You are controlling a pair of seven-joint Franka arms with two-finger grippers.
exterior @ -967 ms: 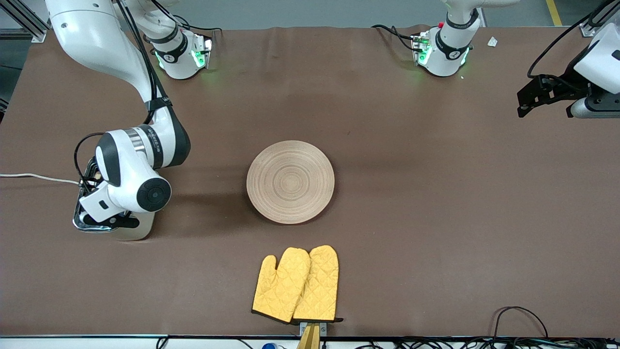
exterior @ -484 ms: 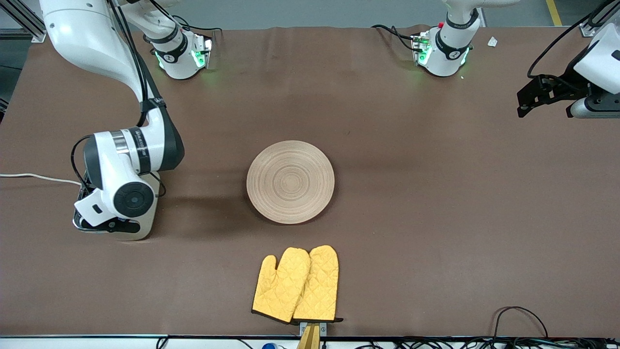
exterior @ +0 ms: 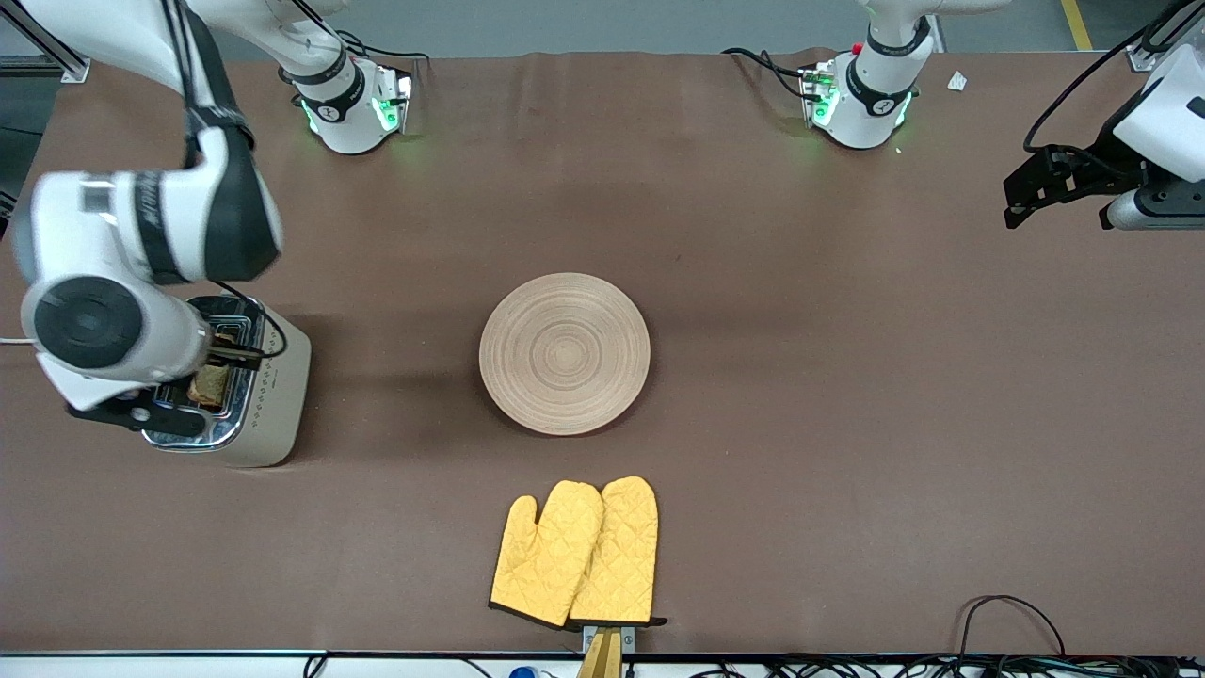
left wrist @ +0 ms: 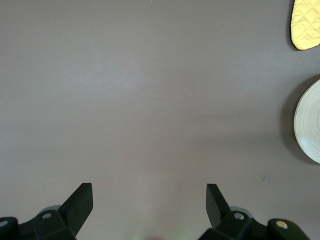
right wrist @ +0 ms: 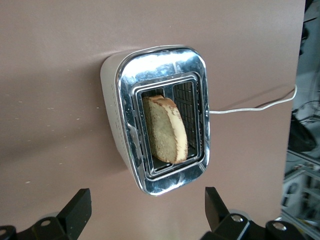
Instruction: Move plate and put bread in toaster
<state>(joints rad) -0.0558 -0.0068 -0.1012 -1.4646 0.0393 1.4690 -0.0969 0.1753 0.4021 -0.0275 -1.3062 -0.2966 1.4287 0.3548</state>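
Note:
The cream toaster [exterior: 275, 395] stands at the right arm's end of the table. The bread [exterior: 209, 384] stands upright in one of its slots, brown with a darker crust [right wrist: 165, 130]. My right gripper [right wrist: 146, 197] hangs open above the toaster's chrome top [right wrist: 160, 62] and holds nothing. The round wooden plate [exterior: 565, 353] lies bare at the table's middle, and its rim [left wrist: 310, 122] shows in the left wrist view. Out at the left arm's end, my left gripper [left wrist: 149, 187] waits open and empty above bare table [exterior: 1021, 198].
A pair of yellow oven mitts [exterior: 576, 551] lies nearer the front camera than the plate. The toaster's white cord [right wrist: 250, 107] runs off toward the table's edge. Cables [exterior: 1007, 612] lie along the front edge.
My right gripper has opened and risen off the toaster, leaving the bread in the slot. The toaster's top now shows. The left arm has not moved.

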